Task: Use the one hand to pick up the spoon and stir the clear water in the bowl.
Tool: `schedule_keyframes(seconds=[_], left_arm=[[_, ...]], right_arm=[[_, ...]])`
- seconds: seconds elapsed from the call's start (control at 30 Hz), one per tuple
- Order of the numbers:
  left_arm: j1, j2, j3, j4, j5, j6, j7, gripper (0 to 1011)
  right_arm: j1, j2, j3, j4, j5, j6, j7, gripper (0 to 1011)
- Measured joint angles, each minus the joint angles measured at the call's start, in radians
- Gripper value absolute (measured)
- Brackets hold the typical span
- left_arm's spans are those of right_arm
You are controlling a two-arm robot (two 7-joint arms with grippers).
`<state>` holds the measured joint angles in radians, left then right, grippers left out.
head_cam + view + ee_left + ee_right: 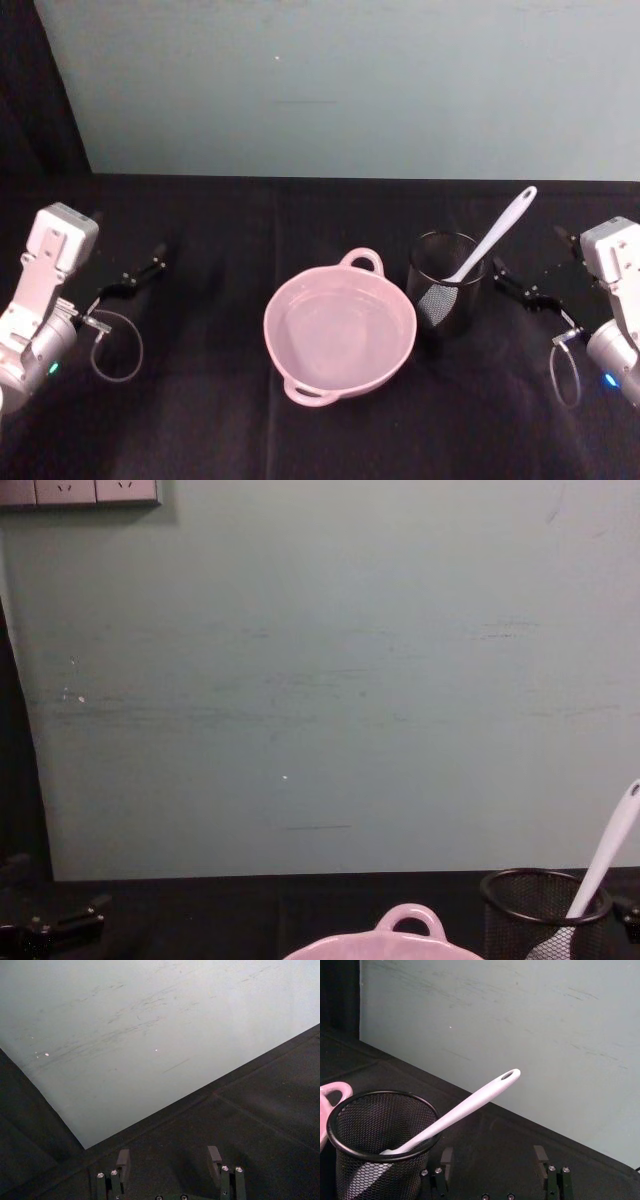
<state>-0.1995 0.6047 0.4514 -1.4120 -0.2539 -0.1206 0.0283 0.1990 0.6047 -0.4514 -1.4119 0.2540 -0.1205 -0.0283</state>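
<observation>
The pale pink bowl (300,310) holds clear water and sits mid-table; its loop handle (408,920) rises at the chest view's lower edge. Just right of it stands a black wire-mesh cup (447,290) (375,1135) (545,910). The white spoon (495,238) (470,1105) (605,855) stands head-down in that cup, its handle leaning up and to the right. My right gripper (518,283) (493,1157) hovers open just right of the cup, below the spoon's handle, touching nothing. My left gripper (135,275) (169,1160) rests open far left of the bowl, holding nothing.
A black cloth (200,420) covers the table, and a pale green wall panel (330,90) closes off the back. Cable loops hang at both wrists (118,345) (565,375). Open cloth lies in front of the bowl and between it and the left gripper.
</observation>
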Motion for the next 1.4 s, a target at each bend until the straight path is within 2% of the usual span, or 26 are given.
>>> schedule_keyframes(seconds=[1.0, 1.2, 1.4], left_arm=[[0.0, 0.0, 0.0, 0.0, 0.0, 0.0, 0.0, 1005], [0.0, 0.0, 0.0, 0.0, 0.0, 0.0, 0.0, 1005], [0.0, 0.0, 0.0, 0.0, 0.0, 0.0, 0.0, 1005]], right_arm=[[0.001, 0.0, 0.0, 0.0, 0.0, 0.0, 0.0, 1003], [-0.041, 0.018, 0.039, -0.048, 0.009, 0.011, 0.003, 1003], [-0.123, 0.04, 0.107, -0.123, 0.084, 0.005, 0.025, 1002]])
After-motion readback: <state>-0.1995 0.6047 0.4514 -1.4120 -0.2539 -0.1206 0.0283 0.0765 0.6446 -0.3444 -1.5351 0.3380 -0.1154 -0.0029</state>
